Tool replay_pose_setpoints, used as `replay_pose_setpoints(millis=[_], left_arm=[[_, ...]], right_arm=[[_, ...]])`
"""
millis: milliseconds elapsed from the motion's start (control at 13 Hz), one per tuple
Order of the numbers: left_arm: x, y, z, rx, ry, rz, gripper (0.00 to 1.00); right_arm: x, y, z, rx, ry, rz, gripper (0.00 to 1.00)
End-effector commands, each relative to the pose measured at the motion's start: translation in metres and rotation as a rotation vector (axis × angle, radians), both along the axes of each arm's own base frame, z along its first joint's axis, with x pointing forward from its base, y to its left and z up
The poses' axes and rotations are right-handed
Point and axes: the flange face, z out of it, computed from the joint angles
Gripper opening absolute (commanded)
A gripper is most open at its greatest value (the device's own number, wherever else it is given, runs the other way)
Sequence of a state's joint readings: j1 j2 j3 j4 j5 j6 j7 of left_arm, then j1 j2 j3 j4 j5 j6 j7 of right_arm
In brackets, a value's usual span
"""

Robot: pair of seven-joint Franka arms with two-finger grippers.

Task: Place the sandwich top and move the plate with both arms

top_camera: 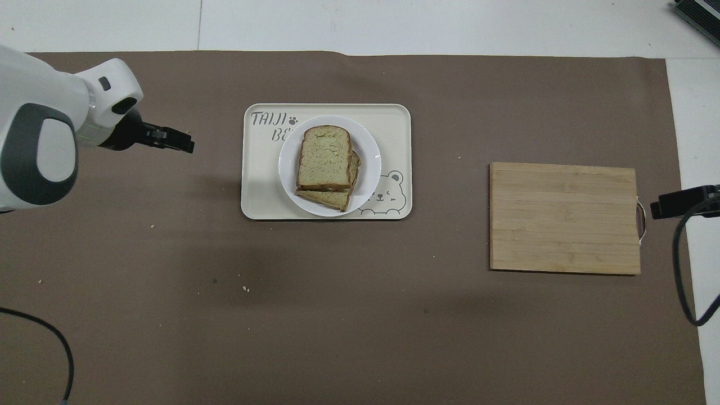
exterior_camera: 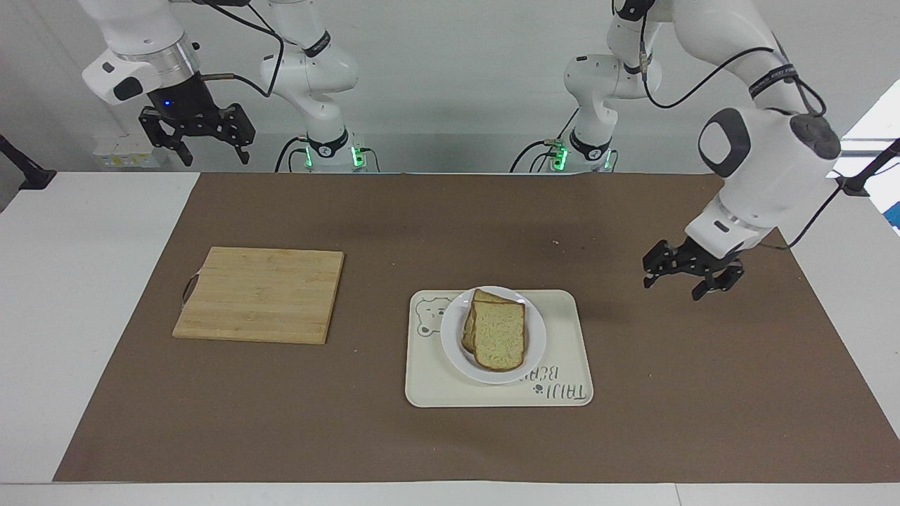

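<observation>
The sandwich top [exterior_camera: 500,336] lies flat on another slice on the white plate [exterior_camera: 453,346], which stands on a cream tray. In the overhead view the sandwich top [top_camera: 324,157] covers most of the lower slice on the plate [top_camera: 369,163]. My left gripper [exterior_camera: 691,279] is open and empty, raised over the bare brown mat beside the tray, toward the left arm's end; it also shows in the overhead view [top_camera: 179,140]. My right gripper [exterior_camera: 197,139] is open and empty, and waits high over the table's edge at the right arm's end.
The cream tray [exterior_camera: 436,386] with a bear drawing lies mid-table, seen also in the overhead view [top_camera: 259,191]. A wooden cutting board [exterior_camera: 260,294] lies toward the right arm's end, and shows in the overhead view [top_camera: 564,217]. Brown mat [exterior_camera: 450,450] covers the table.
</observation>
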State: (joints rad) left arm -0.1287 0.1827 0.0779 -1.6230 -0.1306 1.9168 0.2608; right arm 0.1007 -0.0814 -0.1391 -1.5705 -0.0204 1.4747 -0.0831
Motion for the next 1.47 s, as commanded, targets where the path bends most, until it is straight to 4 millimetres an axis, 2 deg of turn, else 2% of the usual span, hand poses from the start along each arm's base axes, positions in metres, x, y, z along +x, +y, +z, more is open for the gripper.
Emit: replay_pose_setpoints(millis=[0,154,231,309,386,617,694,772,1003,1389], left_arm=[[-0.019,0.043,0.068,0.064,-0.008,0.036,1.0],[-0.036,0.063,0.107,0.066,0.028,0.049,1.0],[-0.055,0.072,0.133,0.06,0.035,0.059,1.0],[-0.072,0.084,0.15,0.055,0.031,0.066,1.0],[-0.085,0.087,0.162,0.051,0.039,0.049,1.0],[-0.101,0.085,0.16,0.092,0.141,0.036,1.0],[-0.111,0.076,0.173,0.091,0.118,0.023,1.0],[-0.119,0.075,0.178,0.085,0.11,0.019,1.0],[-0.121,0.066,0.176,0.077,0.123,0.063,1.0],[-0.122,0.062,0.172,0.073,0.14,0.124,1.0]], right_arm=[[0.002,-0.001,0.003,0.018,-0.003,0.021,1.0],[0.002,-0.001,0.003,0.018,-0.003,0.021,1.0],[0.002,-0.001,0.003,0.016,-0.003,0.021,1.0],[0.002,-0.001,0.003,0.016,-0.003,0.021,1.0],[0.002,-0.002,0.003,0.016,-0.003,0.019,1.0],[0.002,-0.001,0.003,0.018,-0.003,0.021,1.0],[0.002,-0.001,0.003,0.018,-0.003,0.021,1.0],[0.002,-0.001,0.003,0.018,-0.003,0.021,1.0],[0.002,-0.001,0.003,0.018,-0.003,0.021,1.0],[0.002,-0.001,0.003,0.018,-0.003,0.021,1.0]])
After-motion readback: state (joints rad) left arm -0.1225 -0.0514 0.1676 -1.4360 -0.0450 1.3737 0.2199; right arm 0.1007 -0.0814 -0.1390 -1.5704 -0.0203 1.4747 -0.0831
